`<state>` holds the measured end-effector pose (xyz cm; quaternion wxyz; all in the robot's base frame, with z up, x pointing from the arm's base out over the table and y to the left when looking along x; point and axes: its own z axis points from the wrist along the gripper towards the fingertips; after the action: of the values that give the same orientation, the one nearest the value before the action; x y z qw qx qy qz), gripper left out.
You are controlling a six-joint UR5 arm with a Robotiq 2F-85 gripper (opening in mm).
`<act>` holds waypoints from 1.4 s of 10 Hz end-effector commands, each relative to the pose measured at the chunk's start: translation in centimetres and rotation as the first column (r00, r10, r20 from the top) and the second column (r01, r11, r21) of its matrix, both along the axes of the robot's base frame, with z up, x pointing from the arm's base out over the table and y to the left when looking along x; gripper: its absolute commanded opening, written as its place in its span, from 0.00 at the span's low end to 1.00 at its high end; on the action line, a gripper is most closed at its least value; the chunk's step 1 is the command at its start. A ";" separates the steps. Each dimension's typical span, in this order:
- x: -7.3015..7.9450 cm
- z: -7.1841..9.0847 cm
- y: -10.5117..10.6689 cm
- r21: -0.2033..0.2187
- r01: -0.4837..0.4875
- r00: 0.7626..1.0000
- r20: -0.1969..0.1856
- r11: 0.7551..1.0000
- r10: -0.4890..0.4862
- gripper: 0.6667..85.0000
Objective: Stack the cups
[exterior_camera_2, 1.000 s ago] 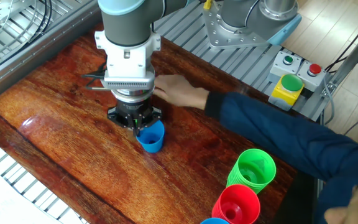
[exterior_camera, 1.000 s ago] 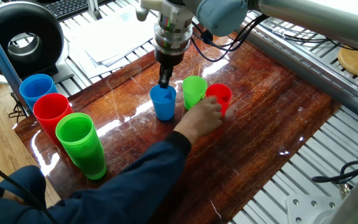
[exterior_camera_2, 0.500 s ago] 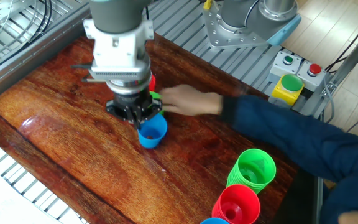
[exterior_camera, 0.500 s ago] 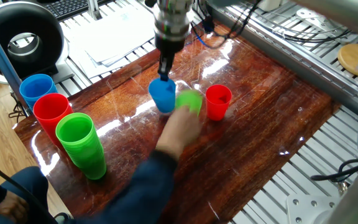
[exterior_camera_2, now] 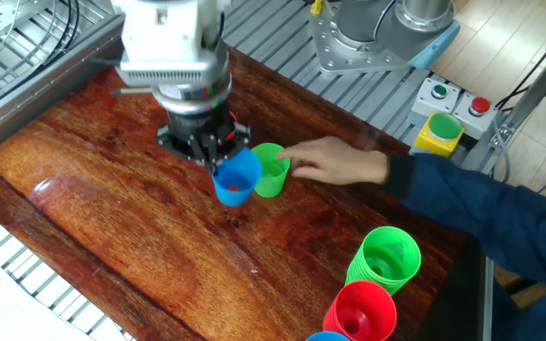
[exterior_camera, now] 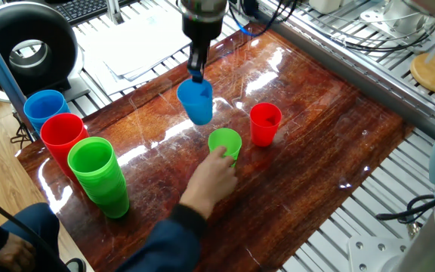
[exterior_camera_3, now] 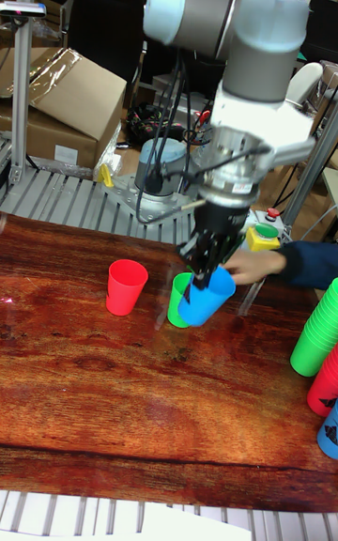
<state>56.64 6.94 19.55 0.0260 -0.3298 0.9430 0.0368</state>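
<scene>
My gripper (exterior_camera: 197,75) (exterior_camera_2: 218,161) (exterior_camera_3: 199,284) is shut on the rim of the small blue cup (exterior_camera: 196,102) (exterior_camera_2: 236,179) (exterior_camera_3: 207,297), which hangs tilted above the wooden table. The small light green cup (exterior_camera: 225,146) (exterior_camera_2: 270,170) (exterior_camera_3: 177,300) stands on the table with a person's hand (exterior_camera: 213,173) (exterior_camera_2: 335,161) touching it. The small red cup (exterior_camera: 265,124) (exterior_camera_3: 126,286) stands upright by itself; the other fixed view does not show it, as the arm hides it.
Tall stacks of blue (exterior_camera: 45,111), red (exterior_camera: 63,140) and green (exterior_camera: 98,174) cups stand at one end of the table (exterior_camera: 316,143). The person's blue sleeve (exterior_camera_2: 482,218) reaches across the table. A button box (exterior_camera_2: 441,133) sits beyond the edge.
The gripper has lifted the blue cup off the table. The hand slid the green cup toward the table's front, away from the red cup.
</scene>
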 end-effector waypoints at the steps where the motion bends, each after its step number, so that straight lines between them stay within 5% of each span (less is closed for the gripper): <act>1: -1.4 2.6 -0.5 0.006 -0.018 0.999 -0.029 1.000 0.018 0.01; 10: -4.7 1.9 -9.7 -0.094 -0.273 0.962 -0.014 0.957 0.273 0.01; 14: -6.5 0.5 -12.7 -0.116 -0.294 0.955 0.002 0.949 0.296 0.01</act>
<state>51.18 -4.03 20.85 0.0039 -0.4573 0.8892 -0.0119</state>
